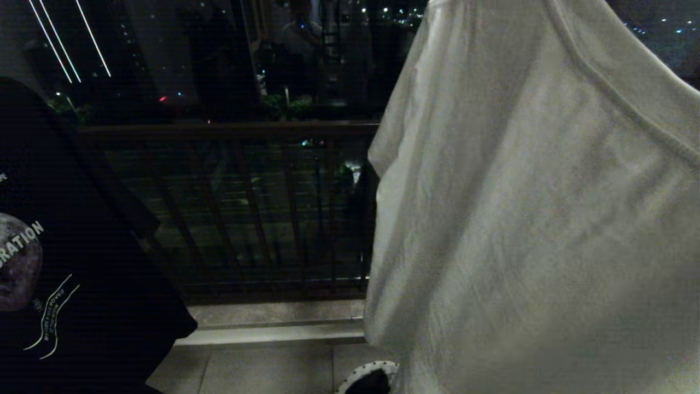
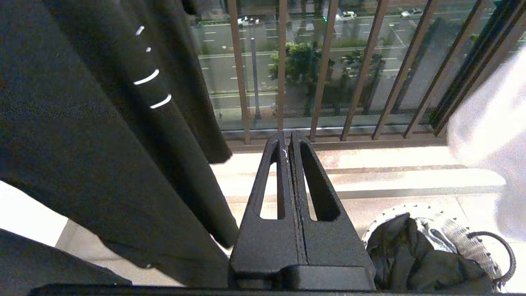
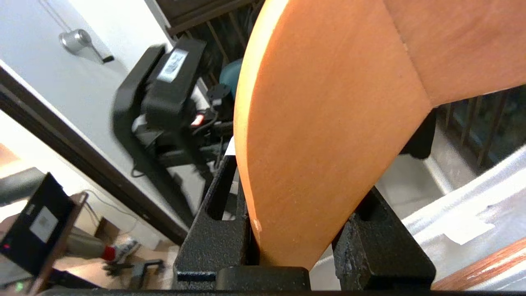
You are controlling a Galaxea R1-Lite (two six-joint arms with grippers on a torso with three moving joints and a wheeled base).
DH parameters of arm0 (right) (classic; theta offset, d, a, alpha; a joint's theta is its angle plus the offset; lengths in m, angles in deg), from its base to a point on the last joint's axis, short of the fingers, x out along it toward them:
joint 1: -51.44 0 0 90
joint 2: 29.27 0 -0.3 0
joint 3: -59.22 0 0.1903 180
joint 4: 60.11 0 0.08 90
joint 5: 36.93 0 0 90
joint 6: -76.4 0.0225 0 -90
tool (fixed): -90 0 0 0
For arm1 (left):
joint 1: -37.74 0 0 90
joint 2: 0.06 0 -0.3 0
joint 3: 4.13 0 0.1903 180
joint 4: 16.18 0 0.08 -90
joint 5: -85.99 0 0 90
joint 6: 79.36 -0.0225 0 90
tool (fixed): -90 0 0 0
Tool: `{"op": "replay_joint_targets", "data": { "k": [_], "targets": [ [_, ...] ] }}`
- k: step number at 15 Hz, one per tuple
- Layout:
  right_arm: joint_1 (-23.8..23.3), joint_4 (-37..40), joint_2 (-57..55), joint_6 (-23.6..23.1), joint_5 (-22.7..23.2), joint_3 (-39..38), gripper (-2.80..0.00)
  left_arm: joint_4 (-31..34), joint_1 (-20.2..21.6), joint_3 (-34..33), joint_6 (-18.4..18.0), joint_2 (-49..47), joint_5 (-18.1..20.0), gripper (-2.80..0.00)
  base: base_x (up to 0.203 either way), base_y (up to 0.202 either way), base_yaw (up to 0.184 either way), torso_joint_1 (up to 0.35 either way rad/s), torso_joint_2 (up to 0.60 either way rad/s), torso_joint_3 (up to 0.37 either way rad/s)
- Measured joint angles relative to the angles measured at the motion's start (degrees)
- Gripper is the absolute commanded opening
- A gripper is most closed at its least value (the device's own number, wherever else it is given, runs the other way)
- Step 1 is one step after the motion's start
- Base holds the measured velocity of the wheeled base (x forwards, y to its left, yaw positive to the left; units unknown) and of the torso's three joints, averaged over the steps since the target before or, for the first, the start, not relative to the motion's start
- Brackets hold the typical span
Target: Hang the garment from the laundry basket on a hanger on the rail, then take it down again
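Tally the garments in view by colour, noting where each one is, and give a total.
Black: 1, the printed black T-shirt hanging at the robot's left.
White: 1, the white garment hanging at the robot's right.
Dark grey: 1, the bunched garment lying in the laundry basket on the floor.
Total: 3 garments.

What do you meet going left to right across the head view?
Black printed T-shirt hanging at the left → dark metal balcony railing → white-rimmed round laundry basket, low on the floor → large white garment hanging at the right.
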Motion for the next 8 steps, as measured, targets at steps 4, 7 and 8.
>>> {"op": "replay_joint_targets", "data": {
  "k": [4, 7, 8],
  "targets": [
    [0.00, 1.02, 4.97, 0.08, -4.96, -6.74, -2.80, 0.00, 0.00, 0.00, 0.00, 0.00, 0.00, -2.80, 0.000, 0.000, 0.000, 0.000, 0.00, 0.000],
    [-0.16, 0.86, 7.67, 0.12, -6.91, -12.33, -2.80, 0.00, 0.00, 0.00, -0.01, 0.00, 0.00, -2.80, 0.000, 0.000, 0.000, 0.000, 0.00, 0.000],
    [-0.48, 0.75, 8.45, 0.09, -7.37, -13.50, -2.80, -0.02, 0.00, 0.00, -0.01, 0.00, 0.00, -2.80, 0.000, 0.000, 0.000, 0.000, 0.00, 0.000]
  ]
}}
